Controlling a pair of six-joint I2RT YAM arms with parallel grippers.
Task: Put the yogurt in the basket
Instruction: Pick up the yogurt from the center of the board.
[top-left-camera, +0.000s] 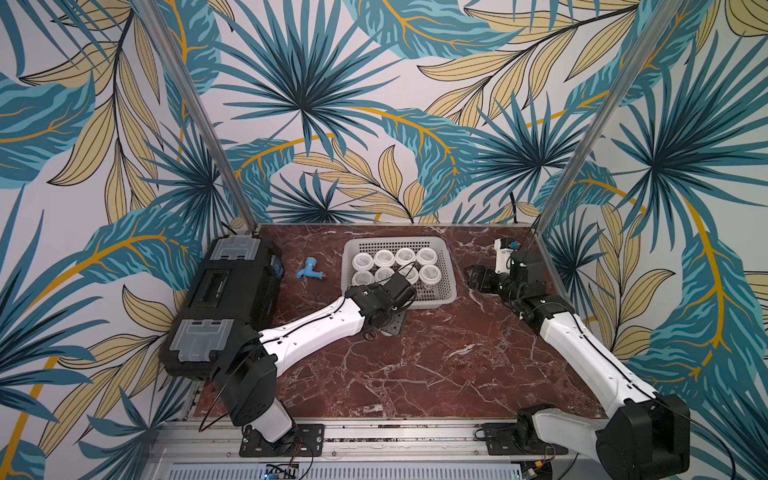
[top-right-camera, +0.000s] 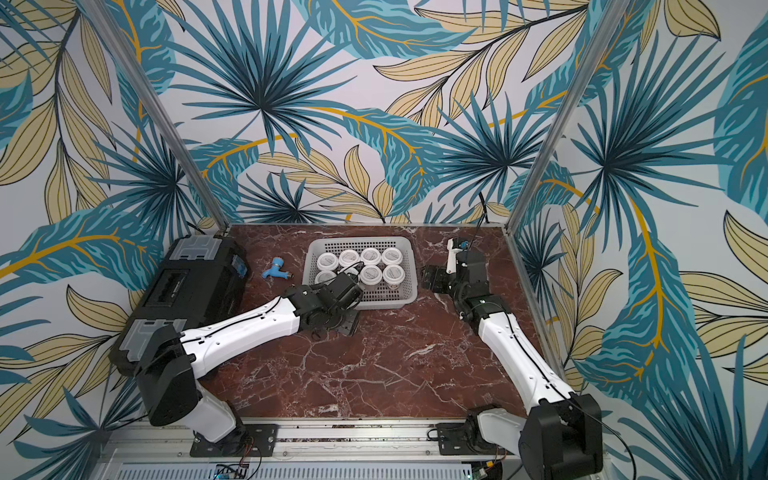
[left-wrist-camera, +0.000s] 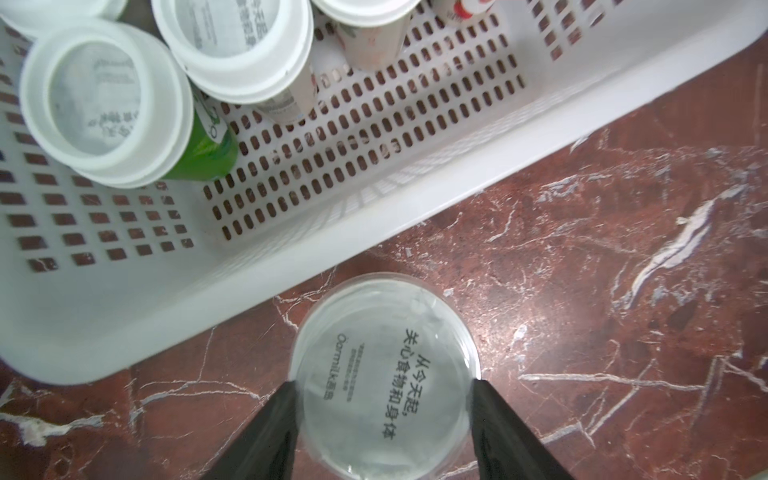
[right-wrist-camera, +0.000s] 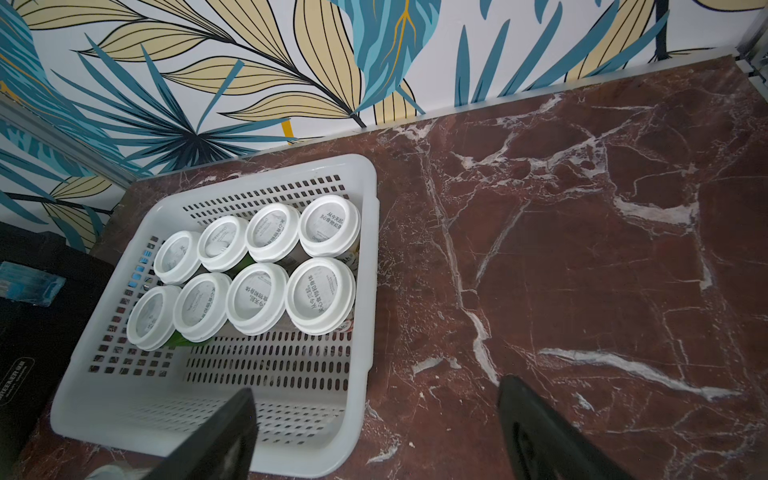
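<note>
Held yogurt (left-wrist-camera: 384, 353): outside the basket (left-wrist-camera: 232, 286), just beside its near rim, over the counter (left-wrist-camera: 602, 270).
Left jaws: closed on that cup's two sides, I think to carry it over the rim.
Other yogurt (right-wrist-camera: 257, 299): eight cups in two rows, packed to one end, so there is room for one more.
Right jaws: wide, holding nothing, right of the basket in both top views, out of the way.
Left wrist view only: shows the held cup clearly; in a top view the left arm (top-left-camera: 374, 297) hides it.
Right wrist view only: all eight lids show.

Twin top views high at front, wrist views close, facing down, all sharing basket (top-left-camera: 395, 240)
</note>
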